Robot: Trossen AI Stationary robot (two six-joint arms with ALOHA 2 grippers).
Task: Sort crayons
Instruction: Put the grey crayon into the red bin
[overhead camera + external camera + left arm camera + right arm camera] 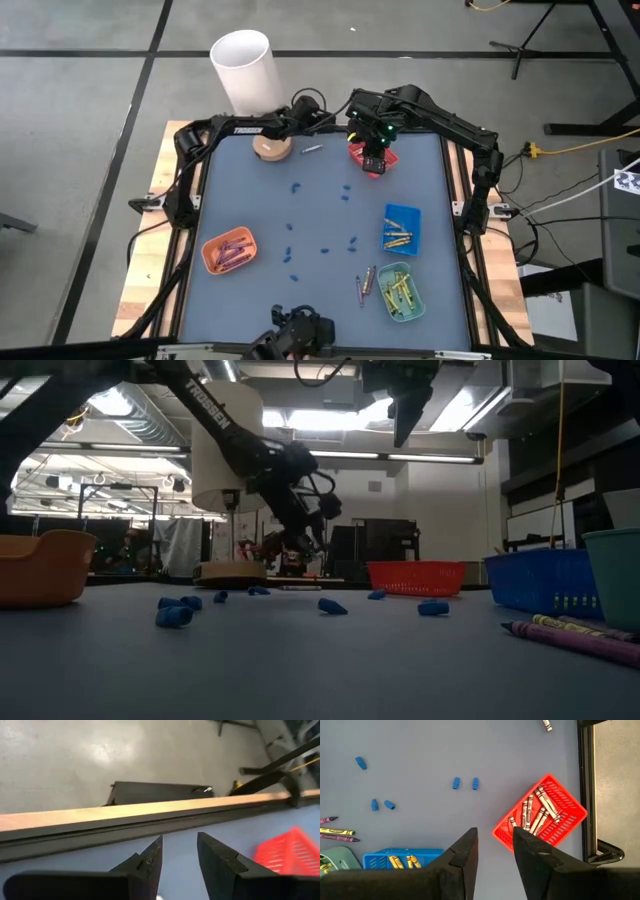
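Blue-grey counter (320,215) carries sorted crayons (537,812); right gripper (495,845) hovers above the red basket (567,817), left gripper (179,852) beside it, both fingers spread, empty.

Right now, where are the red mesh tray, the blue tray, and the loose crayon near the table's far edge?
Red mesh plastic tray (567,812): right wrist view, bare mesh floor.
Blue plastic tray (405,215): high view, upper rim.
Loose silver-grey crayon (311,149): high view, mid-shaft.
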